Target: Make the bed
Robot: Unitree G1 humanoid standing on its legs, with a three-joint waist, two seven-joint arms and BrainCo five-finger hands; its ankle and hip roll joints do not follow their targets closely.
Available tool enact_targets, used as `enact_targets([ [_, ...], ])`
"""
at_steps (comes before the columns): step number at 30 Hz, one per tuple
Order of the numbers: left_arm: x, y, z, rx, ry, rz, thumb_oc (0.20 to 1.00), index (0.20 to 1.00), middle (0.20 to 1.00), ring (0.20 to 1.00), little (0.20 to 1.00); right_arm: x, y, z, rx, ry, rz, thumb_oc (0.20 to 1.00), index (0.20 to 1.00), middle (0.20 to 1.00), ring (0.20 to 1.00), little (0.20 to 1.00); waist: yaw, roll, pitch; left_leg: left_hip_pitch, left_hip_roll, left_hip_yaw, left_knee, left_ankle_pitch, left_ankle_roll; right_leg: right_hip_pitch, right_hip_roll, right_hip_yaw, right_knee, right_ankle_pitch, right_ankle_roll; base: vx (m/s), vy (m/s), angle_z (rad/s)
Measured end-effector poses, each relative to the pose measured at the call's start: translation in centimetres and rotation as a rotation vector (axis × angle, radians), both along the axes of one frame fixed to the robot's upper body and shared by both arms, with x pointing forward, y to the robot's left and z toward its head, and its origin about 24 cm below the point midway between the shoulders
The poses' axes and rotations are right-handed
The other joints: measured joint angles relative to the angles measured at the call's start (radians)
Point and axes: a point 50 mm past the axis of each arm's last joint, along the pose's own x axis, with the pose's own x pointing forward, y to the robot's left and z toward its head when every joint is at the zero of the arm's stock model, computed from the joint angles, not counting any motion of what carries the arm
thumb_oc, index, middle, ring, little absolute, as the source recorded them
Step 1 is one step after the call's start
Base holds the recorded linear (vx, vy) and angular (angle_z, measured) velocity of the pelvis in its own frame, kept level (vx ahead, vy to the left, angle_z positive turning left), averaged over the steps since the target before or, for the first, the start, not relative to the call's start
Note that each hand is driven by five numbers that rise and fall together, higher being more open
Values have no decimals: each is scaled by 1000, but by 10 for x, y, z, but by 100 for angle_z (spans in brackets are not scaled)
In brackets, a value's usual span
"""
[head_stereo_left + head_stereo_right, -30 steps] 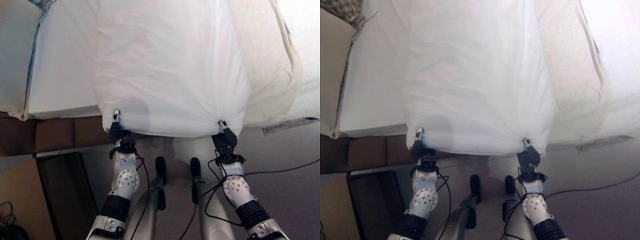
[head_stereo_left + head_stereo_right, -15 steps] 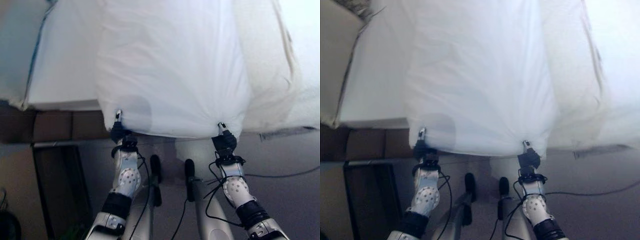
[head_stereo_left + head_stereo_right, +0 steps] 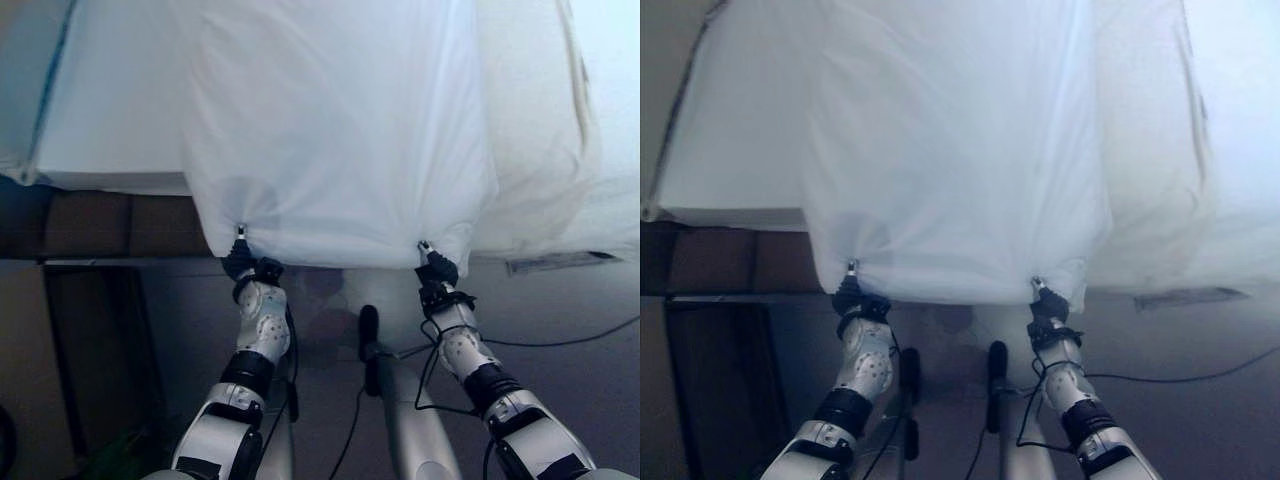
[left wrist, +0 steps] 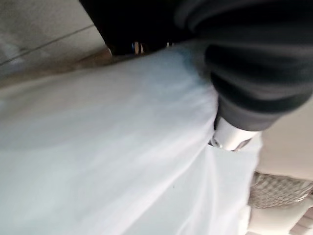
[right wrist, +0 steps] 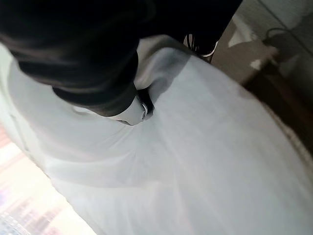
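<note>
- Left eye view: left robot hand (image 3: 240, 262) and right robot hand (image 3: 434, 268) each pinch the near hem of the thin white sheet (image 3: 330, 130).
- The sheet drapes over the white mattress (image 3: 115, 120) without covering it fully; spreading and smoothing remain, I judge.

We see a grey floor (image 3: 590, 330) running along the lower part of the head views. On it to the left lies a dark, flat rectangular panel (image 3: 90, 350) with a paler edge, one end reaching under a brown ledge. A bit of something green (image 3: 115, 458) shows by the panel's near end; we cannot tell what it is. On the right, a pale narrow strip (image 3: 555, 264) lies flat. In the left wrist view we make out a woven, basket-like surface (image 4: 279, 188).
</note>
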Motion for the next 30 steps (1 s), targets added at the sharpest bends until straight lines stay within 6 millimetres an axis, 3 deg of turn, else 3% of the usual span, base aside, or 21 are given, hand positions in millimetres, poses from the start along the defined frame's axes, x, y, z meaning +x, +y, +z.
enact_targets([
  [6, 5, 8, -21, 52, 146, 45, 200, 200, 200, 200, 200, 7, 7, -15, -50, 110, 7, 200, 200, 200, 200, 200, 14, 10, -3, 12, -8, 12, -6, 3, 15, 40, -5, 8, -84, 49, 17, 25, 87, -7],
  [19, -4, 9, -64, 35, 410, 46, 200, 200, 200, 200, 200, 0, 0, -40, -240, 271, 75, 200, 200, 200, 200, 200, 7, 67, -26, 32, 1, 18, -19, 3, 14, 68, 3, 5, -117, 51, 17, 13, -12, -2],
  [20, -4, 9, -64, 32, 415, 43, 200, 200, 200, 200, 200, 0, -1, -40, -252, 273, 79, 429, 429, 429, 429, 429, 7, 69, -27, 32, 1, 18, -19, 3, 14, 68, 3, 5, -117, 51, 17, 31, -40, 1],
  [21, -4, 8, -66, 33, 429, 30, 200, 200, 200, 200, 200, 0, -3, -41, -288, 290, 80, 1000, 1000, 1000, 1000, 1000, 6, 74, -31, 32, 1, 17, -19, 3, 14, 68, 3, 4, -117, 51, 17, 0, 0, 0],
  [23, -5, 8, -69, 12, 437, 21, 696, 696, 696, 696, 696, -2, -6, -45, -326, 327, 79, 1000, 1000, 1000, 1000, 1000, 6, 76, -37, 31, 1, 17, -19, 3, 14, 68, 3, 3, -117, 51, 17, 0, 0, 0],
  [24, -5, 8, -71, -7, 448, 24, 1000, 1000, 1000, 1000, 1000, -3, -8, -46, -338, 339, 79, 1000, 1000, 1000, 1000, 1000, 5, 76, -38, 31, 1, 17, -19, 3, 14, 68, 3, 3, -116, 51, 17, 0, 0, 0],
  [28, -27, 21, -101, -92, 573, 74, 1000, 1000, 1000, 1000, 1000, -18, -15, -68, -404, 464, 92, 1000, 1000, 1000, 1000, 1000, -6, 76, -39, 30, 1, 12, -20, 3, 14, 68, 3, -4, -113, 52, 17, 25, -1, 6],
  [29, -44, 28, -120, -109, 653, 96, 1000, 1000, 1000, 1000, 1000, -34, -18, -87, -443, 560, 113, 1000, 1000, 1000, 1000, 1000, -6, 76, -39, 29, 2, 12, -20, 3, 14, 68, 3, -6, -113, 52, 17, 31, -5, 4],
  [30, -50, 30, -126, -117, 680, 105, 1000, 1000, 1000, 1000, 1000, -42, -20, -94, -448, 597, 116, 1000, 1000, 1000, 1000, 1000, -6, 76, -39, 29, 2, 12, -20, 3, 14, 68, 3, -6, -112, 52, 17, 32, -5, 4],
])
